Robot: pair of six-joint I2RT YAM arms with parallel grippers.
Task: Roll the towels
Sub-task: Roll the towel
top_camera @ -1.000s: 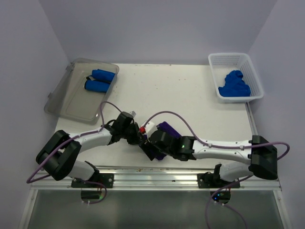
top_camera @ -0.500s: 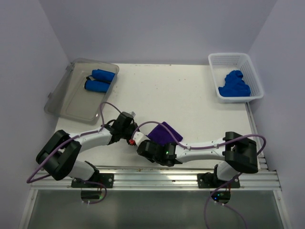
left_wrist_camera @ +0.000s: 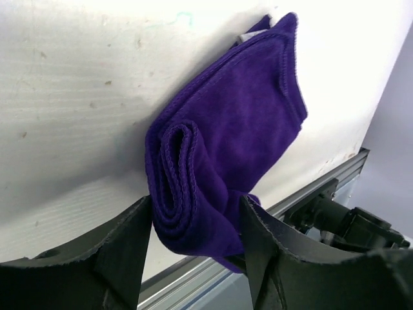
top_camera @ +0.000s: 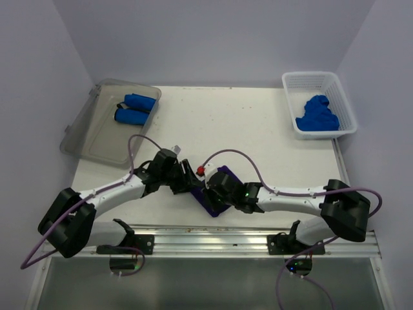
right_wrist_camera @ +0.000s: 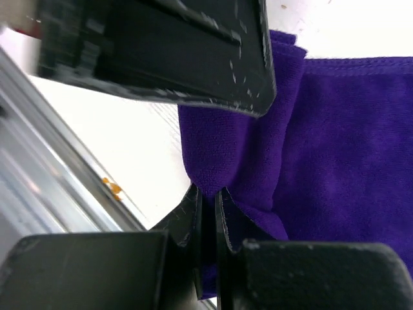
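Note:
A dark purple towel [top_camera: 219, 194] lies near the table's front edge, partly rolled. In the left wrist view the roll's end [left_wrist_camera: 187, 187] sits between the spread fingers of my left gripper [left_wrist_camera: 195, 206], which is open around it. My right gripper [right_wrist_camera: 208, 194] is shut, pinching a fold of the purple towel [right_wrist_camera: 322, 148] at the fingertips. From above, the left gripper [top_camera: 189, 183] and right gripper [top_camera: 208, 189] meet at the towel's left end. Two rolled blue towels [top_camera: 134, 108] lie in the tray. Loose blue towels [top_camera: 317, 115] are heaped in the basket.
A clear grey plastic tray [top_camera: 97, 139] stands at the back left and a white mesh basket [top_camera: 308, 79] at the back right. A metal rail [top_camera: 213, 234] runs along the near table edge just in front of the purple towel. The left gripper's finger [right_wrist_camera: 193, 51] crowds the right wrist view.
The right gripper has closed on a fold of the purple towel and moved down towards the towel. The left gripper's jaws have spread apart around the roll.

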